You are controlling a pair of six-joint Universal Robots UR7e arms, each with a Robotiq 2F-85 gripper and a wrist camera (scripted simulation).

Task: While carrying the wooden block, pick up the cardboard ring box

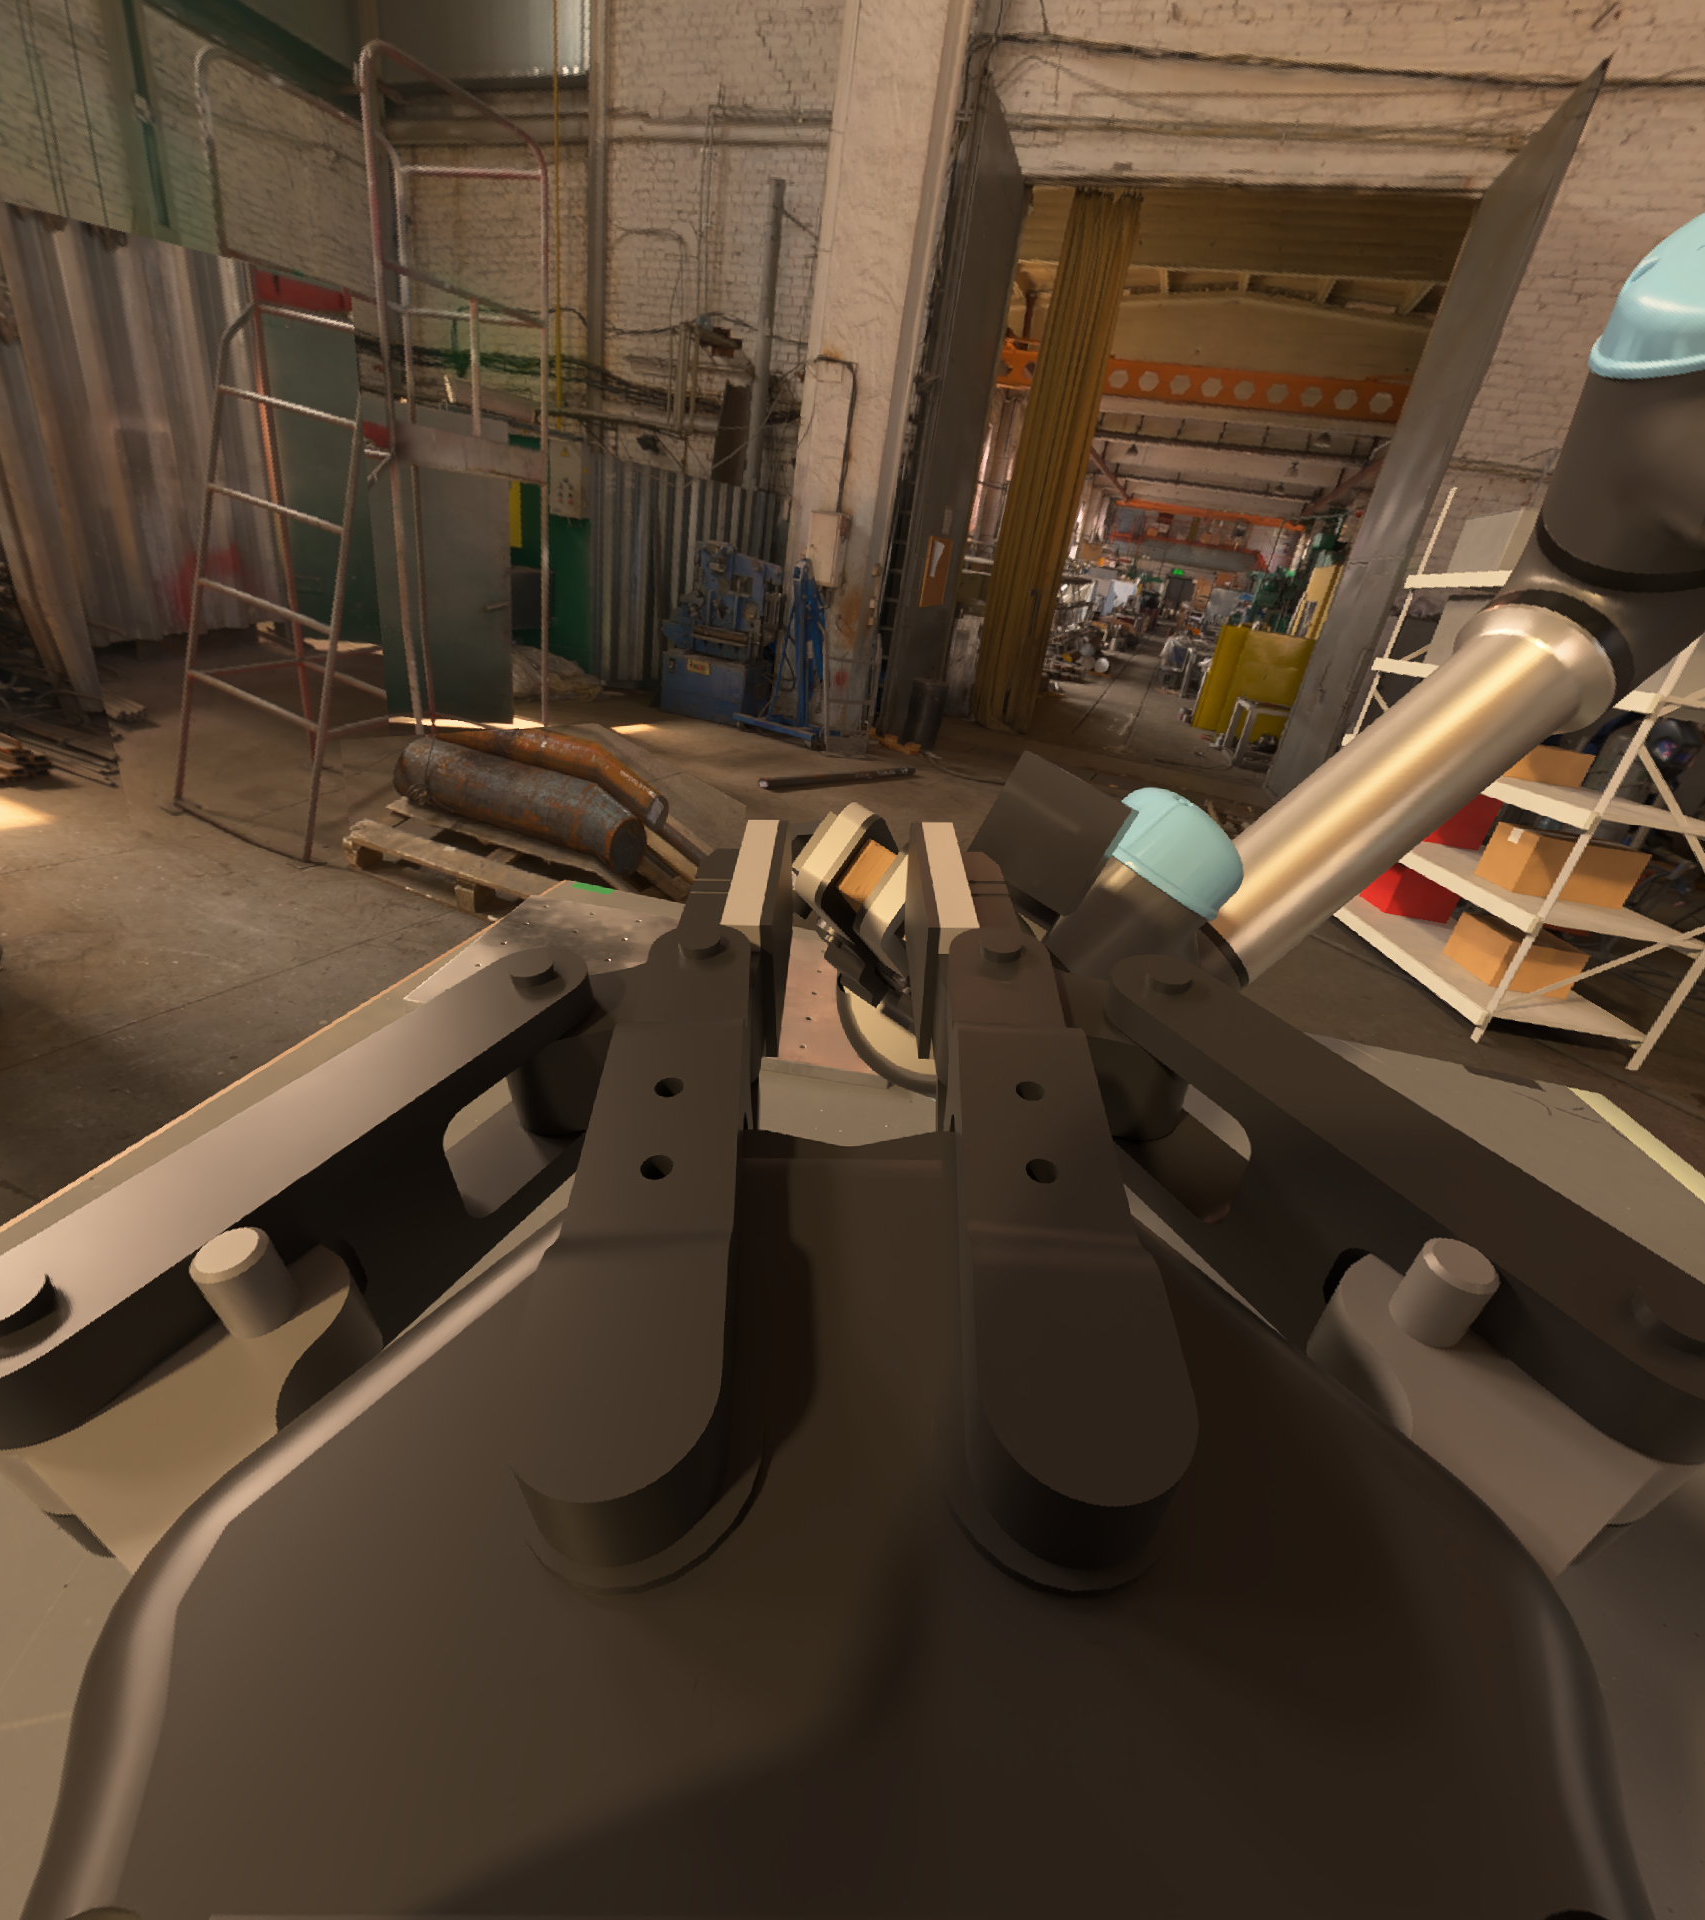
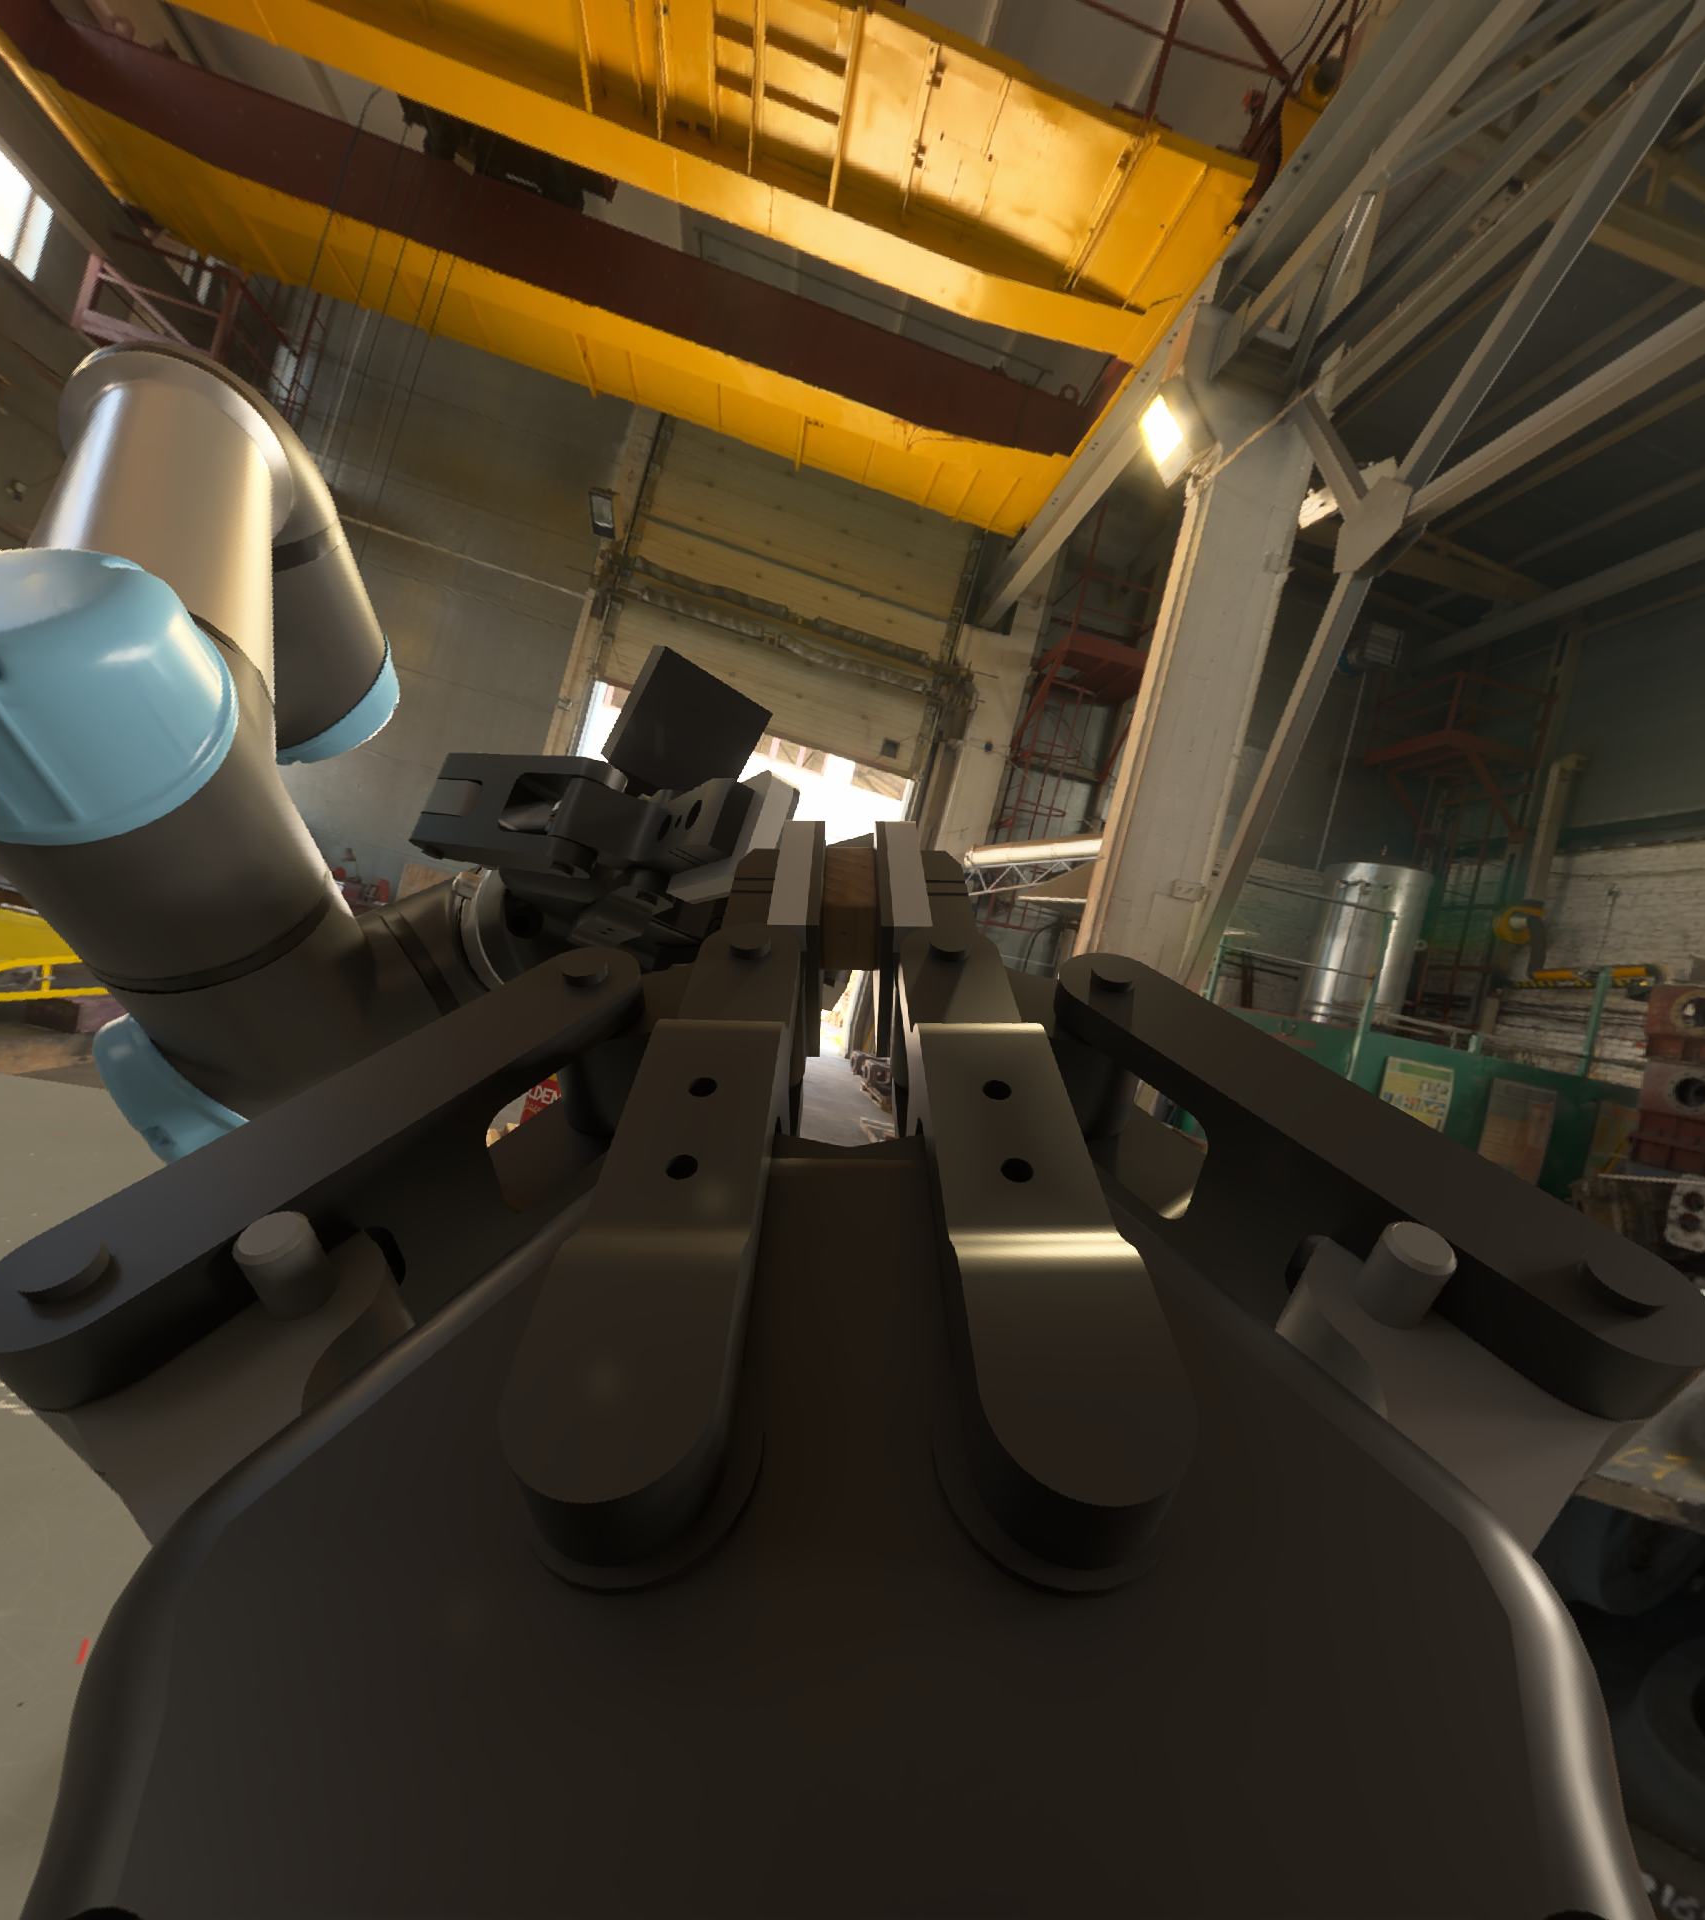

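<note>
While my right gripper (image 2: 846, 871) points up toward the yellow crane beam (image 2: 682, 260), its jaws are clenched on the wooden block (image 2: 850, 906), held at the fingertips. My left gripper (image 1: 848, 878) has its jaws narrowly parted with nothing between them (the counter (image 1: 474, 977) shows through the gap). Seen beyond them in the left wrist view: the right gripper with the block, well above the counter. Cardboard ring box: I cannot find it in either view. Backdrop: ladder (image 1: 297, 582), shelving (image 1: 1596, 831).

left wrist: level, faces right hand (image 1: 853, 894) | right wrist: tilted up, faces left hand (image 2: 723, 831)
</note>
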